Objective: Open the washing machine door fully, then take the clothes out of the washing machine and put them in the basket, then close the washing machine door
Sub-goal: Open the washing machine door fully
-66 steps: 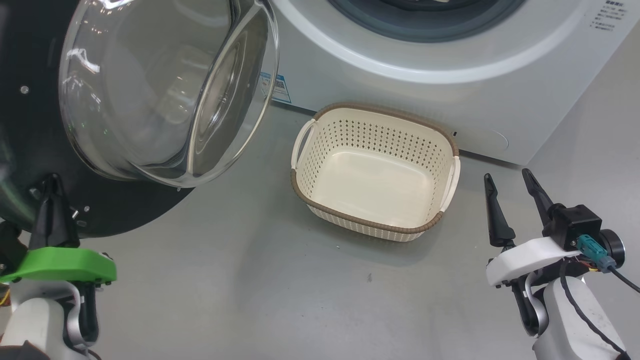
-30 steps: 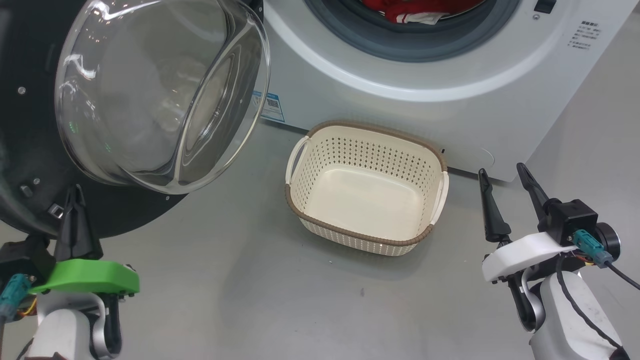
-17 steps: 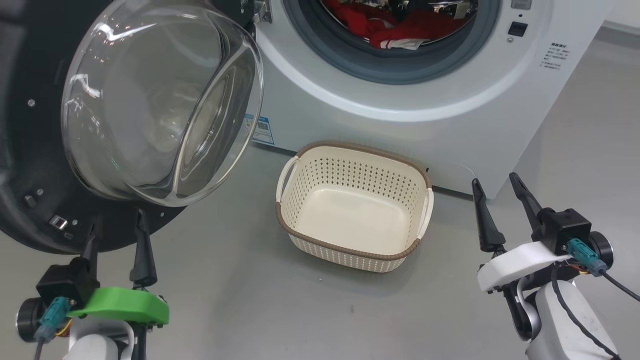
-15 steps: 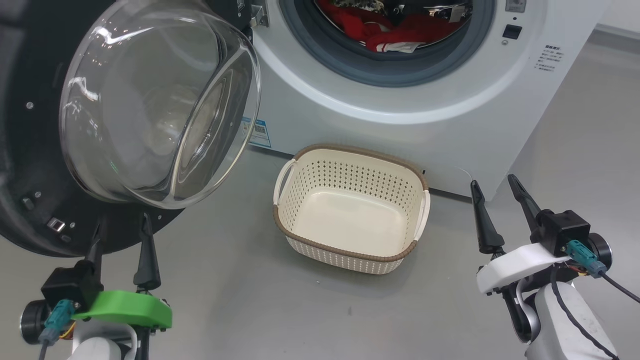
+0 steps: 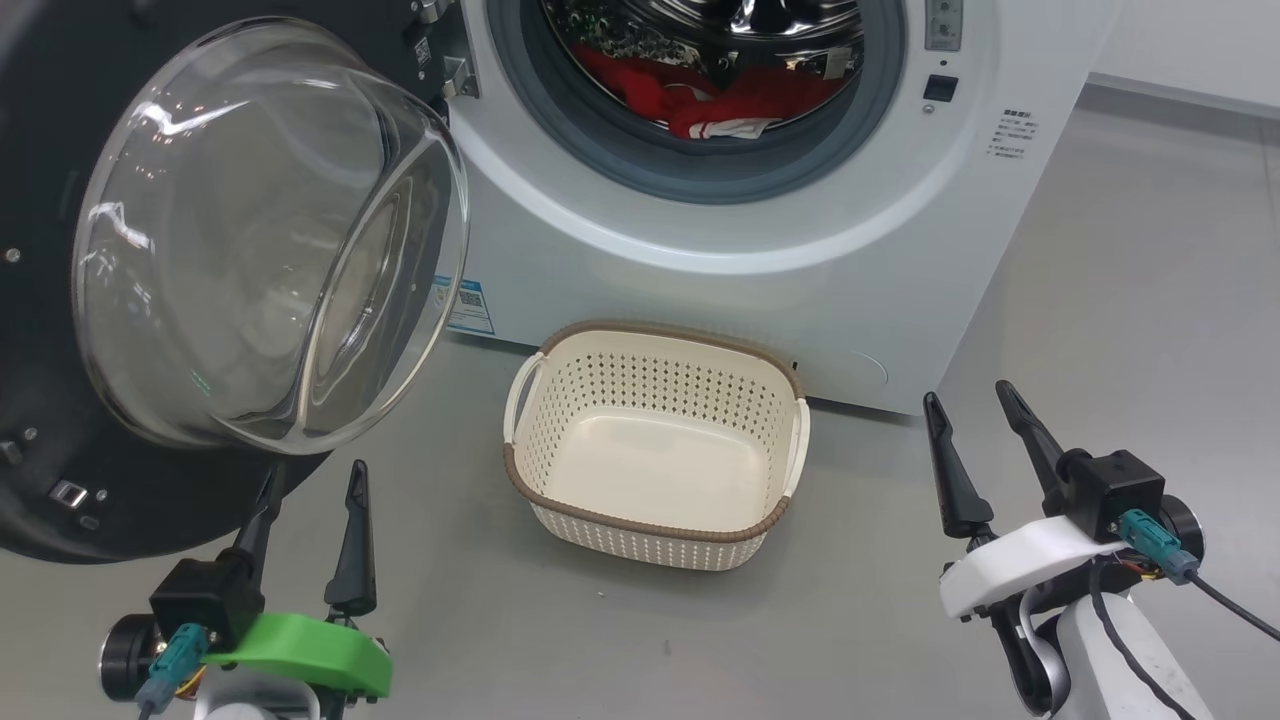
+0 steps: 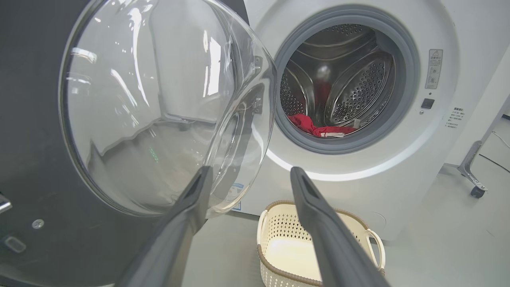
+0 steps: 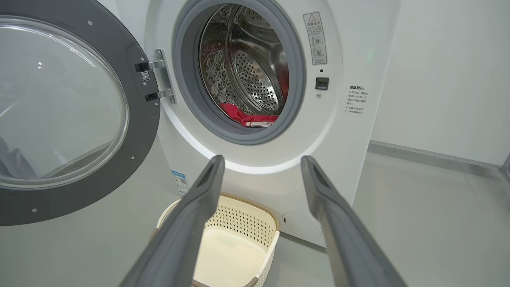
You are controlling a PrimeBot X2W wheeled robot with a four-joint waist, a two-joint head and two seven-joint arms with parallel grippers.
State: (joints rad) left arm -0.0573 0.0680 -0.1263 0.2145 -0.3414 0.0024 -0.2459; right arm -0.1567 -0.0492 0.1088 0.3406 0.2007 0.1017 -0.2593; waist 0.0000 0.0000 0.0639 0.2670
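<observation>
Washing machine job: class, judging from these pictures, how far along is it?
Done: the door stands swung wide open. In hand: nothing; the left gripper and right gripper are open and empty. To do: the red clothes lie inside the washing machine, the basket is empty, and the door needs closing.

Place: looking like a test lab or demo room, not a lived-in home.
Floor (image 5: 1100,300): lying bare, smooth and grey.
Wall (image 7: 438,59): rising plain white above a grey skirting strip (image 7: 430,153).
Washing machine (image 5: 700,260): standing alone on the floor.
Wheeled metal leg (image 6: 470,163): resting on a caster (image 6: 476,192) beside the machine.
</observation>
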